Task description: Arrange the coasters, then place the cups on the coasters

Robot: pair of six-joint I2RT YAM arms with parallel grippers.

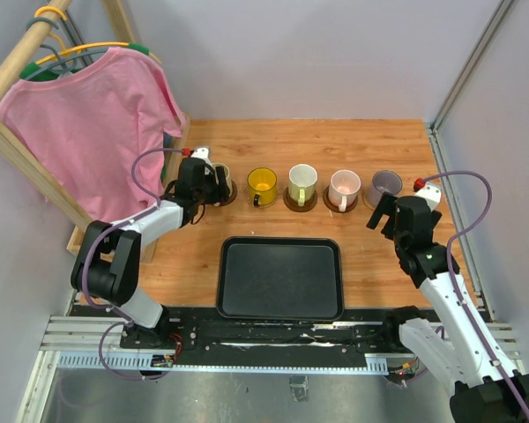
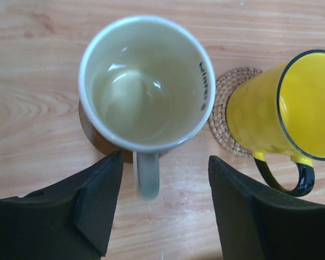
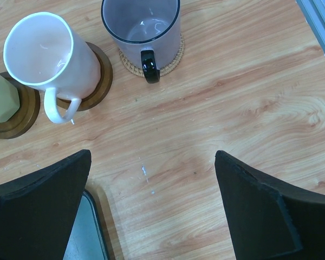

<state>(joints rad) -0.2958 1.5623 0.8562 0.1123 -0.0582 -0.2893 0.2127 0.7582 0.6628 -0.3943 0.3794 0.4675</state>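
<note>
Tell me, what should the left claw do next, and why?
Probably pull the left claw straight back and up, away from the cream cup. Its jaws stand open either side of the handle, and the cup sits upright on its dark coaster, so the placing looks done.

L arm (image 1: 150,220) folded at elbow, forearm angled fwd; I see left end effector (image 2: 165,162) slanting fwd and down, jaws parted. R arm (image 1: 445,291) stretched fwd on its own side, right end effector (image 3: 153,157) slanting fwd and down, jaws spread wide, gripping nothing.
</note>
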